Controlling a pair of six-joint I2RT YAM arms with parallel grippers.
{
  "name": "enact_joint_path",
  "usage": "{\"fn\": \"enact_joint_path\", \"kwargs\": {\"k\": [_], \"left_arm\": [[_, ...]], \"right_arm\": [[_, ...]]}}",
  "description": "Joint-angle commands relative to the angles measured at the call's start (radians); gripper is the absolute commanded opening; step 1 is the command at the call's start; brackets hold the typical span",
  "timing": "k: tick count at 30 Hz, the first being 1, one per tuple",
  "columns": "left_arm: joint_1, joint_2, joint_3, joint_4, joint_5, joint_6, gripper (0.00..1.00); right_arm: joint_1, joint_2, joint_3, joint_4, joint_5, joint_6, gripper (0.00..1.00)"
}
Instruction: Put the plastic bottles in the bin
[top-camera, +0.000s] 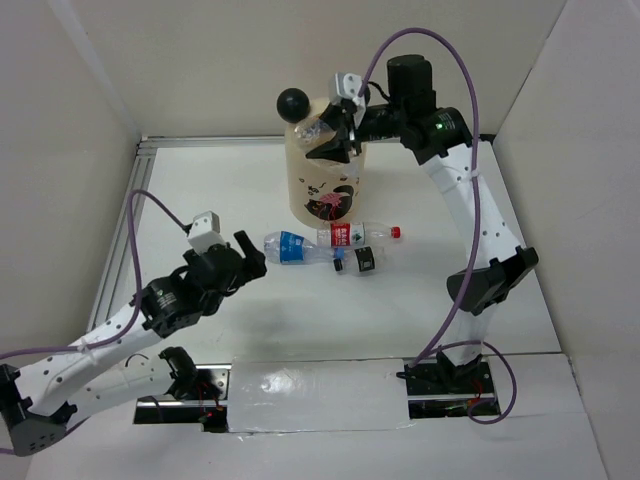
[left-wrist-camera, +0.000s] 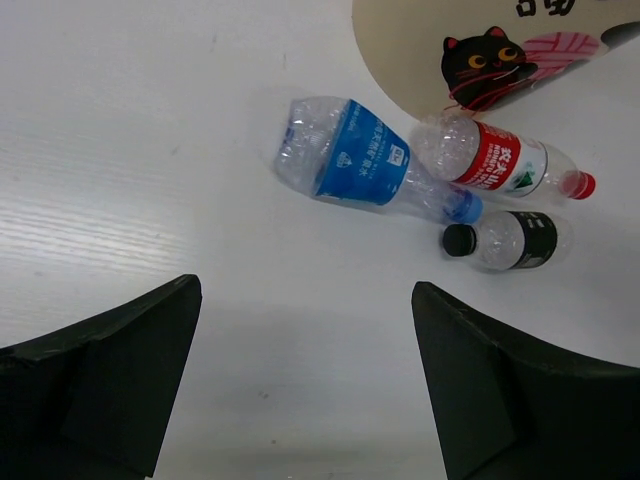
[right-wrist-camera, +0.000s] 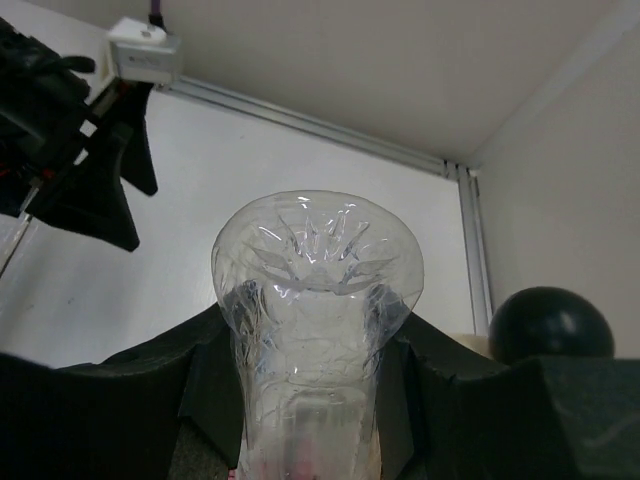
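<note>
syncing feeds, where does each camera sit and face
Top external: above and behind, looking down on the table; left arm, right arm show.
Left wrist: low over the table, facing the blue-label bottle and the bin; its open fingers frame the bottom.
Right wrist: over the bin, facing along the clear bottle its fingers clamp, toward the far corner.
Shared: bin and blue-label bottle in top and left wrist; clear bottle in top and right wrist.

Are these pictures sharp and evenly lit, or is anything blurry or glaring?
Top view: soft even light, faint shadows, everything sharp. Left wrist view: the blue-label bottle is crisp, the left claw dark and soft-edged. Right wrist view: the clear bottle glints and blurs toward the bottom.
</note>
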Motion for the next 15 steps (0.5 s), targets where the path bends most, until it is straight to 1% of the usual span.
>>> {"fn": "enact_joint_path", "kwargs": {"k": [1, 2, 3, 5, 6, 8, 9, 11, 12, 13, 14, 15], "left_arm": [[0.099, 0.046, 0.007, 0.205, 0.248, 0.033, 0.99], [0.158, 0.065, 0.007, 0.217, 0.341, 0.033, 0.99], [0.186, 0.103, 0.007, 0.231, 0.387, 0.019, 0.99], [0.243, 0.142, 0.007, 0.285, 0.489, 0.001, 0.99], [0.287, 0.16, 0.007, 0.303, 0.567, -0.018, 0.99], [0.326, 0.214, 0.007, 0.337, 0.639, -0.073, 0.99], [0.355, 0.232, -0.002, 0.369, 0.694, -0.094, 0.99], [0.377, 0.289, -0.002, 0.395, 0.736, -0.169, 0.99], [0.386, 0.309, -0.002, 0.395, 0.747, -0.199, 0.99], [0.395, 0.329, -0.002, 0.409, 0.762, -0.249, 0.99], [0.395, 0.346, -0.002, 0.418, 0.762, -0.268, 0.99], [0.395, 0.379, 0.009, 0.403, 0.75, -0.326, 0.99]], "right_arm": [[-0.054, -0.002, -0.007, 0.223, -0.209, 0.041, 0.15], [-0.069, 0.009, -0.017, 0.264, -0.239, 0.024, 0.15], [-0.09, 0.029, -0.017, 0.265, -0.291, -0.064, 0.13], [-0.104, 0.052, -0.026, 0.287, -0.301, -0.131, 0.13], [-0.104, 0.081, -0.026, 0.316, -0.318, -0.166, 0.13], [-0.132, 0.115, -0.026, 0.303, -0.365, -0.245, 0.13], [-0.132, 0.147, -0.026, 0.314, -0.366, -0.263, 0.16], [-0.143, 0.178, -0.026, 0.327, -0.366, -0.249, 0.22], [-0.156, 0.194, -0.026, 0.288, -0.385, -0.261, 0.39], [-0.157, 0.22, -0.015, 0.26, -0.404, -0.316, 0.51], [-0.167, 0.221, -0.015, 0.227, -0.404, -0.345, 0.6], [-0.167, 0.231, -0.015, 0.184, -0.404, -0.379, 1.0]]}}
